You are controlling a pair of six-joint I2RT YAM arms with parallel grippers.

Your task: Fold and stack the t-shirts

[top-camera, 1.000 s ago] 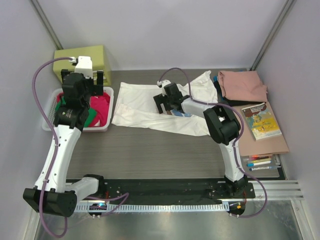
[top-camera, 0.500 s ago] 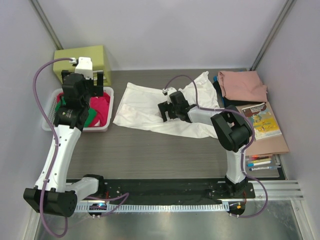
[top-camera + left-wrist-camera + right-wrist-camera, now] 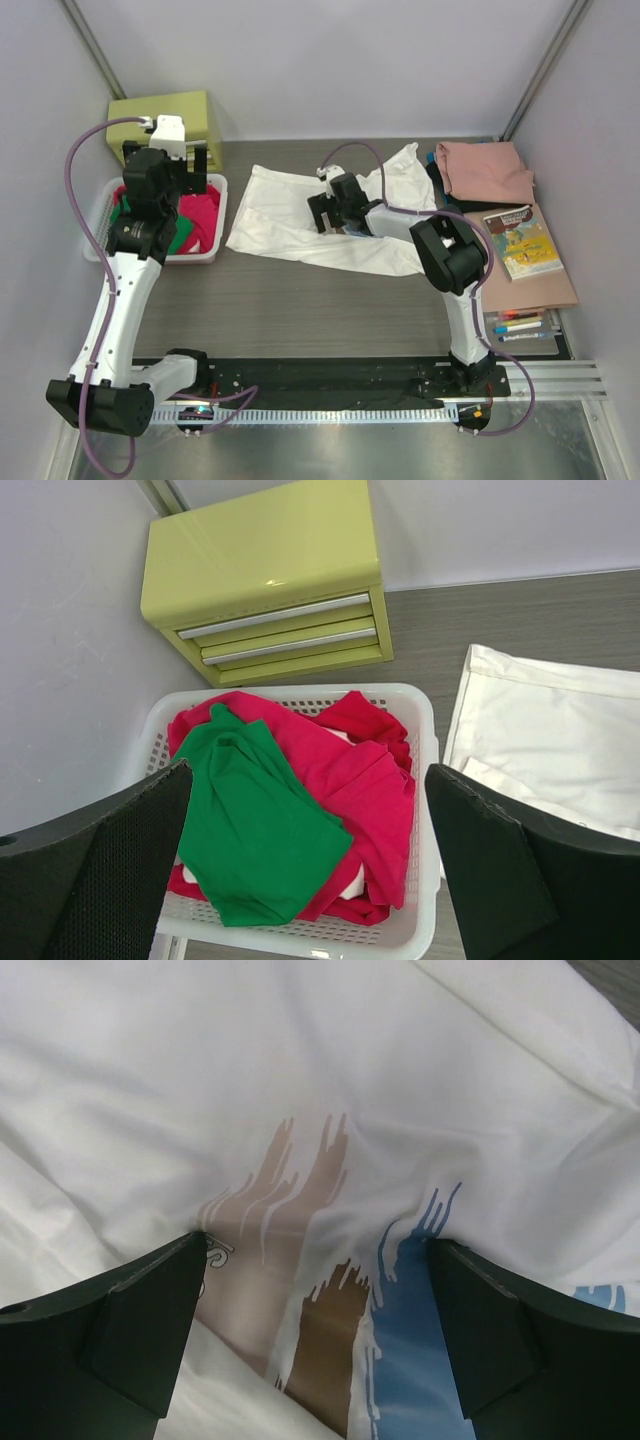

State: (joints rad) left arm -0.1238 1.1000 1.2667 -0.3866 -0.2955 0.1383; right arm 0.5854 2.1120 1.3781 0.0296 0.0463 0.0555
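Right tool (image 3: 315,1295) spread wide, just over white brush-stroke-print cloth t-shirt (image 3: 280,215) on dark wood-grain tabletop (image 3: 300,300). Left tool (image 3: 310,830) spread, above red t-shirt (image 3: 350,780) and green t-shirt (image 3: 250,830) in white slotted plastic basket (image 3: 290,693).

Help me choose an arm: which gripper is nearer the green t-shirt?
Left. The left gripper hovers over the green t-shirt in the basket; the right gripper is over the white t-shirt.

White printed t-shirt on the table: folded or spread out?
Spread out, not folded: the white t-shirt lies loose and rumpled across the table, one sleeve flared toward the back.
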